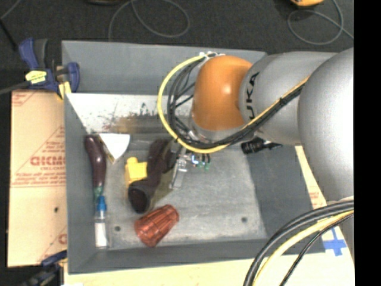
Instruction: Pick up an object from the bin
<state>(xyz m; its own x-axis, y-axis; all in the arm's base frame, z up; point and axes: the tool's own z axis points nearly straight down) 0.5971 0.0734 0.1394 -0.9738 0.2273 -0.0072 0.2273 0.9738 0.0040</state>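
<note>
My gripper [178, 170] reaches down below the arm's orange cover, near the middle of the bin. It sits right against the right side of a dark brown tube-shaped thing [147, 180] that lies slanted, its round end toward the bin's front. I cannot tell whether the gripper touches it. A small yellow block [136, 170] lies just left of the tube. A reddish-brown ribbed cup [156, 224] lies on its side in front of the tube.
Along the left wall lies a long tool with a dark purple handle [94, 158], a blue collar and a clear tip [100, 231]. A white triangular piece [116, 144] sits behind the yellow block. The arm covers the bin's back right part.
</note>
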